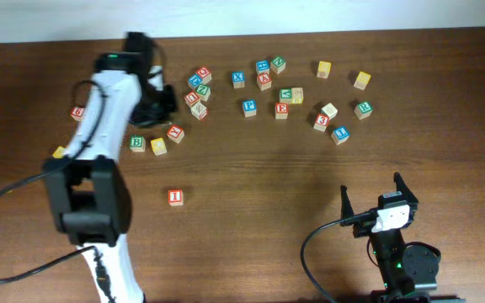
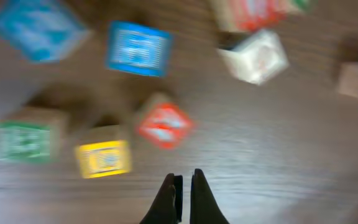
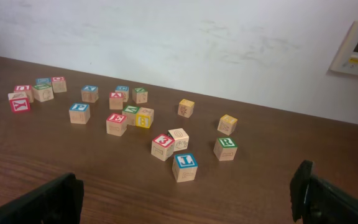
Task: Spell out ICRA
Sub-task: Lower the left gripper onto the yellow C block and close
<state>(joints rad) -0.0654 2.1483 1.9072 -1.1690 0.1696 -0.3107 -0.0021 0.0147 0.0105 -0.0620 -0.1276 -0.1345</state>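
The red-printed "I" cube (image 1: 175, 197) lies alone on the near part of the table. A green "R" cube (image 1: 362, 108) (image 3: 227, 143) sits at the right of the scatter. In the back middle is a red cube that reads like "A" (image 1: 264, 82) (image 3: 116, 96). My left gripper (image 1: 163, 103) (image 2: 183, 180) hangs shut and empty above the table, nearer a red cube than a yellow-faced one (image 2: 103, 157) (image 1: 157, 146). That view is blurred, so the yellow cube's letter is unreadable. My right gripper (image 1: 373, 195) (image 3: 188, 186) stands open near the front edge with nothing between its fingers.
A green "B" cube (image 1: 137, 144) and a red cube (image 1: 175, 133) flank the yellow one. Several more lettered cubes are strewn across the back of the table, among them a red "E" (image 1: 281, 108), a red "3" (image 1: 321, 121) and a blue one (image 1: 339, 134).
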